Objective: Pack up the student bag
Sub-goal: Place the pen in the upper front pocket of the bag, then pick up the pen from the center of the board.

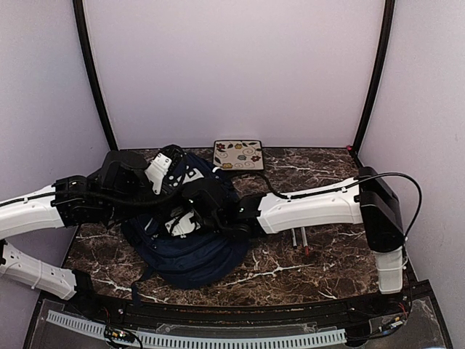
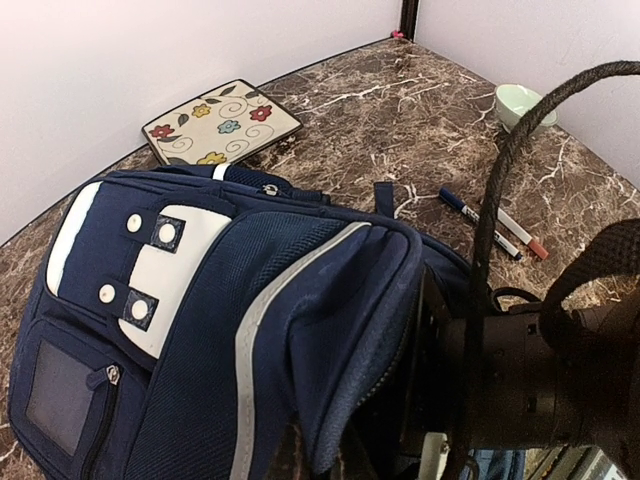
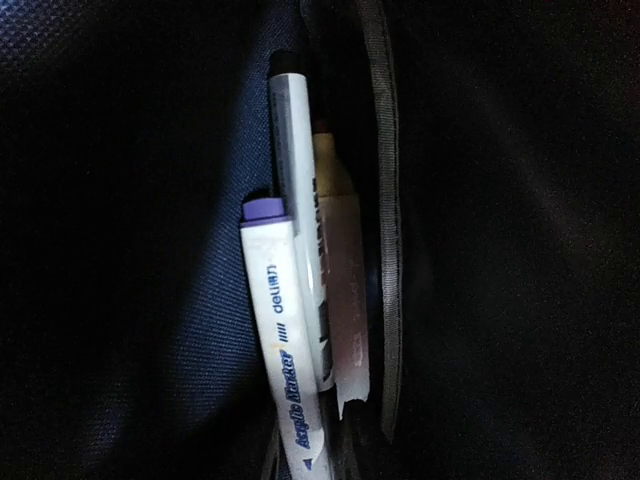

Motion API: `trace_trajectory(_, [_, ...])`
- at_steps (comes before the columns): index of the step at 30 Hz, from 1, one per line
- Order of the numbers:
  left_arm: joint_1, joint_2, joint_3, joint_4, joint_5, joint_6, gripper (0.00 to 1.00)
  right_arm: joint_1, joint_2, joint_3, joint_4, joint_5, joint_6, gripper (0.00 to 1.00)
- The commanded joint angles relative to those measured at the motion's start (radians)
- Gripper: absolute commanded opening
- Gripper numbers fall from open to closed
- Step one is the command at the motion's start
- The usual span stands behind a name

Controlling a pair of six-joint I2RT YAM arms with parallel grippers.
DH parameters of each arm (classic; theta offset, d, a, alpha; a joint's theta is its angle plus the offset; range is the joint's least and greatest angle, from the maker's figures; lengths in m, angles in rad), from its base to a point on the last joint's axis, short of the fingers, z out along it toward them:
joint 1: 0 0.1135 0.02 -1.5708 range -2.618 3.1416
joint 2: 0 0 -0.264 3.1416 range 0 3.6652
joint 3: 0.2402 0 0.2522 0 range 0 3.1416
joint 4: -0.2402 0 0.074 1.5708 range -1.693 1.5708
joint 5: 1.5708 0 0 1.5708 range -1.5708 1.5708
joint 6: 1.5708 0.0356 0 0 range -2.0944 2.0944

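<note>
Deep inside the student bag [image 1: 196,254], right claw hidden; left claw [image 1: 168,161] half-obscured, grips untellable.

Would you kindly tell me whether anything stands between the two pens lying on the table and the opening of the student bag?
Yes. The right arm lies across the table above the two pens and runs into the opening of the student bag, so it occupies that mouth. Nothing else visible lies between them.

"deli" and "Acrylic Marker" along the white purple-capped marker [image 3: 285,340] (lettering sideways, dimly lit)
</note>
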State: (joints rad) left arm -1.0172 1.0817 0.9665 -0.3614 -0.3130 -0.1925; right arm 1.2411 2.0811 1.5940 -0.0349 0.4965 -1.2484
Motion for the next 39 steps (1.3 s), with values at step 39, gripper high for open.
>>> trace_trajectory(39, [-0.012,-0.082,-0.067,0.202,-0.021,-0.045,0.0,-0.532,-0.531,-0.553,-0.734,-0.422,0.836,0.28])
